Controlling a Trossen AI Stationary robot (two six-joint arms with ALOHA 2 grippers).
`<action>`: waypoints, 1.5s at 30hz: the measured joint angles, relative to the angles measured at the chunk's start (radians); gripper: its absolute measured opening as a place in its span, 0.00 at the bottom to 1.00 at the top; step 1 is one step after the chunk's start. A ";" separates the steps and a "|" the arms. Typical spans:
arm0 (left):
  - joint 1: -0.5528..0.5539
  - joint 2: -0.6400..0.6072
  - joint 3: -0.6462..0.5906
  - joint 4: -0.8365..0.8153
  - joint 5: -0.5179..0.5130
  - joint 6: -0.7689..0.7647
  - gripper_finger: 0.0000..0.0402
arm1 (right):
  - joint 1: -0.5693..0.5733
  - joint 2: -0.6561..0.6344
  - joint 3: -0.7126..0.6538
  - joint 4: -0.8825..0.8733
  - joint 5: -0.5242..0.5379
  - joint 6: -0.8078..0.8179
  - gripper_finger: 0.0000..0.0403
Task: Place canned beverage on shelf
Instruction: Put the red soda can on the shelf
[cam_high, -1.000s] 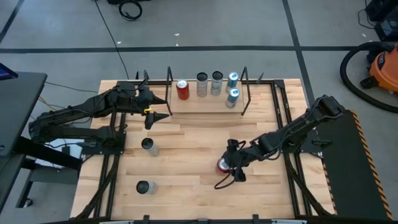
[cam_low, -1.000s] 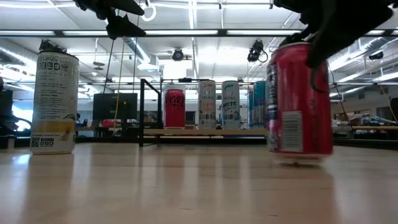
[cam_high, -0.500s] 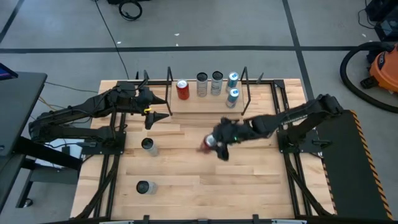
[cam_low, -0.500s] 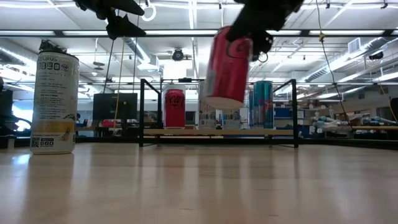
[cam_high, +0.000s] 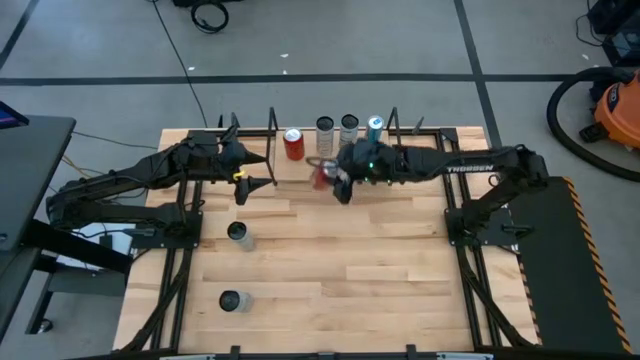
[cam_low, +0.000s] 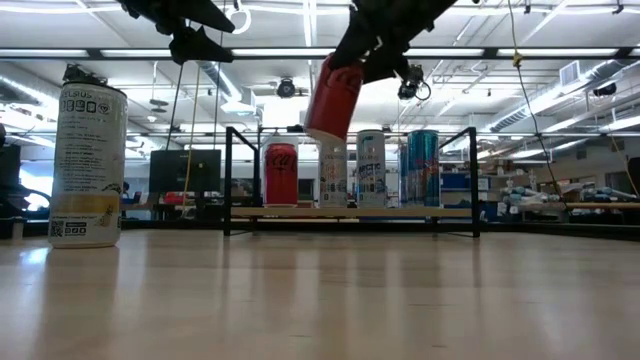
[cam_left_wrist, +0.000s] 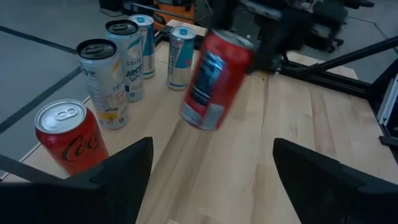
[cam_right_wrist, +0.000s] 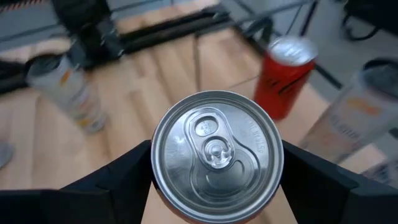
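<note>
My right gripper (cam_high: 332, 178) is shut on a red can (cam_high: 321, 175), held in the air just in front of the shelf (cam_low: 350, 212). The shelf is a light-wood platform with black rod frames. On it stand a red cola can (cam_high: 293, 143), two silver cans (cam_high: 325, 135) and two blue cans (cam_high: 374, 127). My left gripper (cam_high: 255, 172) is open and empty, above the table near the shelf's left end. My right gripper pinches the red can's side wall near its top end (cam_right_wrist: 163, 163) between its two fingers, one on each side. The fingers come from the table's right, slanting down. The can is lifted clear and tilted, its bottom (cam_low: 322, 130) toward the table's left and down.
Two more cans stand on the table at the left: one at mid depth (cam_high: 237, 233) and one nearer the front edge (cam_high: 232, 300). The shelf's black end frames (cam_high: 273, 140) (cam_high: 395, 150) stand upright. Bare wood lies in front of the shelf.
My right gripper has lifted the red can off the table's near right part and carried it up, toward the far edge and the left, to just before the shelf. The can stood upright then; it now hangs tilted.
</note>
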 joint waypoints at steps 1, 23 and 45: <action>0.000 0.000 0.000 0.000 0.000 -0.002 0.83 | -0.010 0.000 0.009 0.006 0.000 -0.003 0.76; 0.000 0.000 0.000 -0.019 -0.036 -0.036 0.83 | -0.055 0.339 0.510 -0.195 0.127 -0.042 0.76; 0.002 0.000 0.000 -0.133 -0.132 0.004 0.83 | -0.089 0.540 0.609 -0.265 0.150 0.128 0.77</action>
